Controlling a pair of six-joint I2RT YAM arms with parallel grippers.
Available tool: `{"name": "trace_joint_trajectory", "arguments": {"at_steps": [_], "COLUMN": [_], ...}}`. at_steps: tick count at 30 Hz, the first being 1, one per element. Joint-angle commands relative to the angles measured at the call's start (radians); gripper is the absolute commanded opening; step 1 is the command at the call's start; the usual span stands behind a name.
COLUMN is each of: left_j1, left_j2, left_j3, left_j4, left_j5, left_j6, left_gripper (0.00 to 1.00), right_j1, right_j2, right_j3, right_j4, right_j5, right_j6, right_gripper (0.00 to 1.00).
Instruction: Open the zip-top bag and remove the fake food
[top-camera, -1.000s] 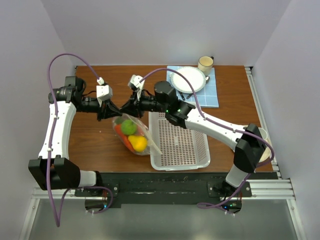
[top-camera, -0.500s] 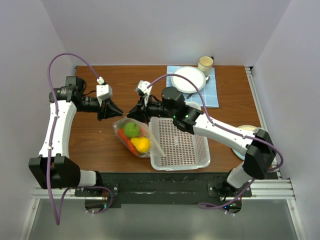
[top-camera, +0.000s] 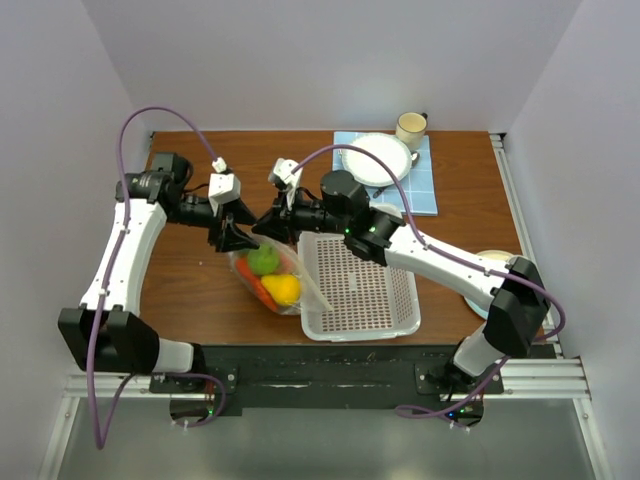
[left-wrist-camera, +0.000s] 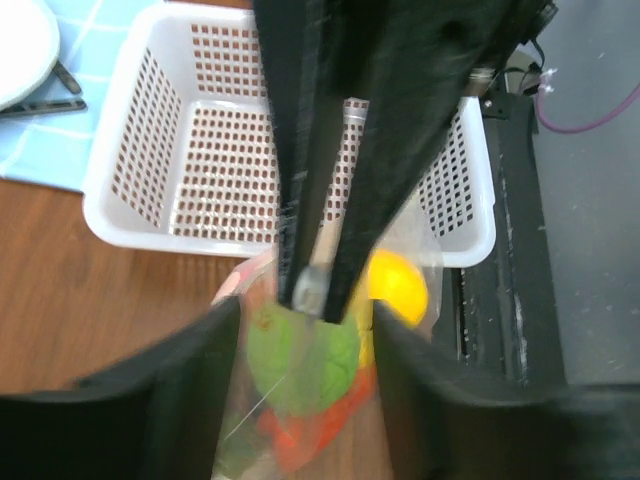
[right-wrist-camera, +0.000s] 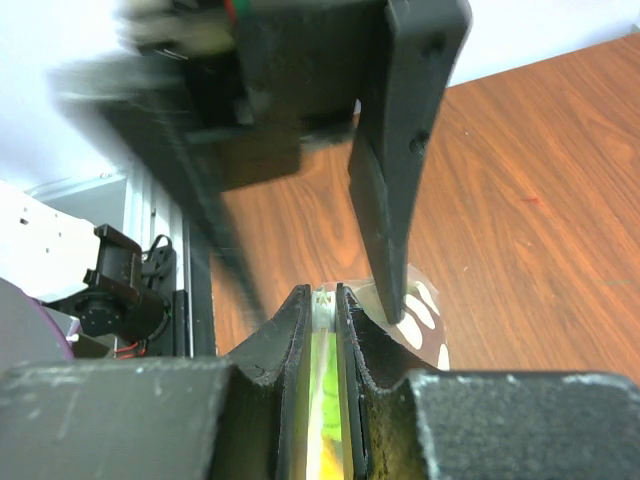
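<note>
while clamped on zip-top bag (top-camera: 285, 262), right end effector (right-wrist-camera: 322, 298); left end effector (top-camera: 233, 243) agape astride it

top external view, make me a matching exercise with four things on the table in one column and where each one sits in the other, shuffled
Things:
1. green apple
2. yellow pear
3. white perforated basket
4. mug

Places:
a. directly right of the zip-top bag
b. far side of the table, beside the white plate
c. inside the zip-top bag, at its end nearer the arm bases
d. inside the zip-top bag, at its far end

Pairs: 1-d, 2-c, 3-a, 4-b
</note>
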Motion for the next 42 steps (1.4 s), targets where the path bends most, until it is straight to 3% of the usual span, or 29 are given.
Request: {"name": "trace_joint_trajectory", "arguments": {"at_steps": [1, 7, 11, 14, 26, 40, 42], "left_j1": [-0.001, 0.007, 0.007, 0.008, 0.082, 0.094, 0.092], "left_j2": [0.063, 0.062, 0.059, 0.053, 0.054, -0.090, -0.082], "left_j3": [-0.004, -0.011, 0.013, 0.045, 0.151, 0.171, 0.161], "left_j4": [0.002, 0.002, 0.002, 0.002, 0.001, 0.001, 0.001], "left_j5": [0.027, 0.025, 0.027, 0.025, 0.042, 0.015, 0.012], "left_j6": [0.025, 0.048, 0.042, 0.030, -0.015, -0.064, -0.064], "left_gripper": [0.43, 0.24, 0.06, 0.00, 0.00, 0.00, 0.00], "right_j1": [-0.005, -0.010, -0.011, -0.011, -0.026, -0.059, -0.059], "right_j2": [-0.014, -0.025, -0.018, -0.010, -0.004, 0.027, 0.021], "right_j3": [0.054, 0.053, 0.053, 0.051, 0.056, -0.015, -0.015], "right_j4": [-0.019, -0.038, -0.036, -0.030, -0.030, 0.028, 0.037], "right_j5": [-0.003, -0.005, -0.009, -0.009, 0.018, 0.006, -0.014], "right_j6": [-0.016, -0.026, -0.021, -0.017, -0.017, 0.011, 0.019], "right_gripper": [0.05, 0.05, 0.05, 0.05, 0.05, 0.04, 0.11]}}
